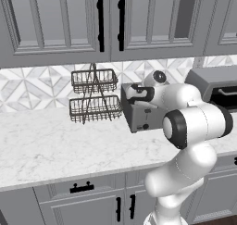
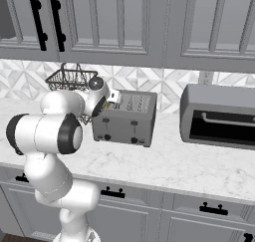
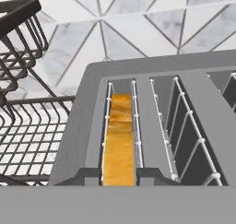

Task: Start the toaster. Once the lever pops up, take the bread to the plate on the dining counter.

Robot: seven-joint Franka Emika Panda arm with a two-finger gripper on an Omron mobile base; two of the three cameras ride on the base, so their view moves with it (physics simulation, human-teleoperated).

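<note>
Robot arm [image 1: 185,140]: glossy white, rounded tubular segments. Joints: broad black bands ringing the cylindrical elbow housing [image 2: 47,133], with flat white end caps. Wrist: smaller white casing with a dark round cap [image 1: 159,76] on top and a black collar beneath it. Base column: white, bulbous.
</note>
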